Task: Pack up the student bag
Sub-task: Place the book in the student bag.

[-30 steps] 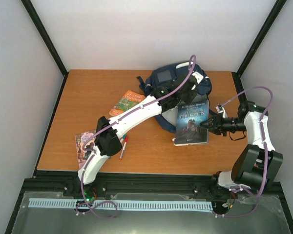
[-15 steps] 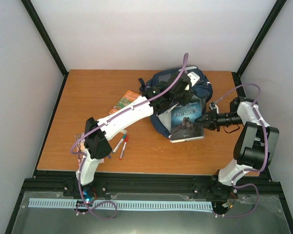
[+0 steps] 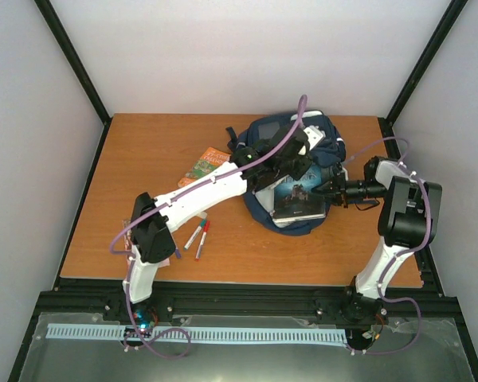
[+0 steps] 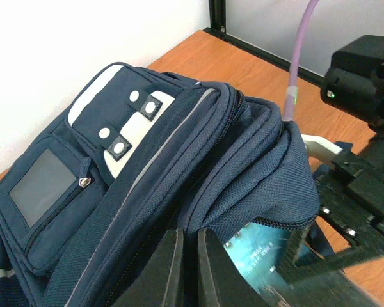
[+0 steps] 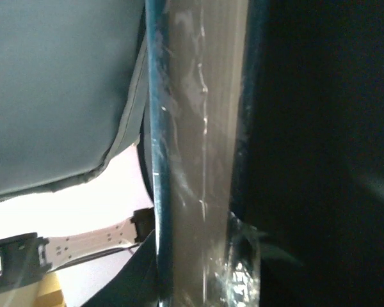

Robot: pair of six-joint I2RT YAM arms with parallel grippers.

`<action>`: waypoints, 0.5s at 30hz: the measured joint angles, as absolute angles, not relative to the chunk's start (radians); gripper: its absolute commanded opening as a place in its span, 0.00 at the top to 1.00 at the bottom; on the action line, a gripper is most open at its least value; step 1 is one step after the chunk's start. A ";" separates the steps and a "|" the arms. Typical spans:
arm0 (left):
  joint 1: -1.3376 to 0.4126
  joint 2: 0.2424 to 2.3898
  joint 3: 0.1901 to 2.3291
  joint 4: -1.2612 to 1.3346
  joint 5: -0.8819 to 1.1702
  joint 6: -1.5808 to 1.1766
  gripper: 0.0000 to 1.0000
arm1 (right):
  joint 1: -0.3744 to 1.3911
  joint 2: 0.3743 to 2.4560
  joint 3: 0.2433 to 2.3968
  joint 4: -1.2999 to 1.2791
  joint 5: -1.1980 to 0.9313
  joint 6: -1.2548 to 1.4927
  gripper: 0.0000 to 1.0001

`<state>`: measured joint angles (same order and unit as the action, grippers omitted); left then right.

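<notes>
- student bag [image 3: 263, 131] sits at the far middle of the table [image 3: 143, 159], mouth facing the front.
- top view: left gripper [image 3: 307, 155] reaches across to the bag's upper rim. right gripper [image 3: 328, 191] comes in from the right, clamped on the edge of a dark book [image 3: 296, 199] that is partly inside the mouth. orange book [image 3: 205, 165] lies left of the bag, markers [image 3: 197, 235] nearer the front, apart from it.
- left wrist: fingers [image 4: 173, 268] pressed together, pinching bag fabric by the zip edge. the book's teal cover shows under the raised flap.
- right wrist: the book's page edge runs vertically through the centre, dark book cover to its right. own fingers can't be made out here.
</notes>
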<state>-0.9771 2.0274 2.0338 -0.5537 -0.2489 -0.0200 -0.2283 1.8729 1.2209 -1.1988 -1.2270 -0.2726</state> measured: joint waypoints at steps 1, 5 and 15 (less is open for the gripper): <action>-0.978 2.022 2.024 -0.551 -0.249 -0.020 0.99 | -0.226 1.881 1.217 -1.160 -1.224 -0.246 0.76; -0.980 2.016 2.001 -0.543 -0.245 -0.020 0.99 | -0.221 1.873 1.189 -1.013 -1.186 -0.160 0.57; -0.985 2.008 1.964 -0.515 -0.241 -0.021 0.99 | -0.218 1.672 1.131 -0.889 -0.949 -0.155 0.33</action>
